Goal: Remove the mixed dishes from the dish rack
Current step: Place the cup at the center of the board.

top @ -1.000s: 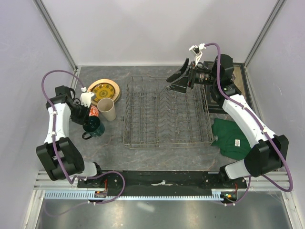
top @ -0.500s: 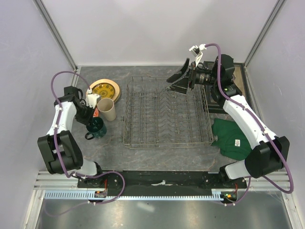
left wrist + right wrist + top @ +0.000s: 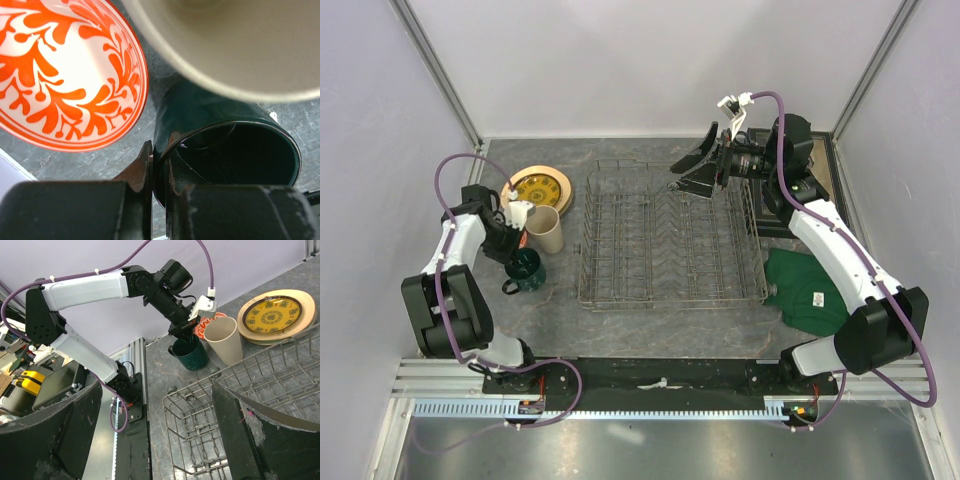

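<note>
**Table** (image 3: 650, 325): grey, stone-patterned surface, walled by pale panels.

**Item 1.** Large rectangular grey metal wire dish rack (image 3: 670, 245) with upright tines. It stood at the table's centre, and no dish showed among its tines.

**Item 2.** Dark green handled mug (image 3: 523, 268). It stood upright near the table's left edge, just beside the rack's left end. The left jaws were closed on its rim, one finger inside and one outside.

**Item 3.** Tall beige tumbler (image 3: 546, 228). It stood upright, mouth up, just beyond the mug.

**Item 4.** Small red-and-white bowl (image 3: 65, 75) with a leaf pattern. It sat on the table beside the mug and tumbler, toward the left edge.

**Item 5.** Round gold-brown patterned plate (image 3: 538, 188). It lay flat toward the far left corner, stacked on a pale beige plate (image 3: 272, 341) of which only the edge showed.

**Item 6.** Green folded cloth (image 3: 810, 290). It lay by the right edge, beside the rack's near right corner.

**Right jaws:** wide open and holding nothing, raised above the rack's far right corner.
</note>
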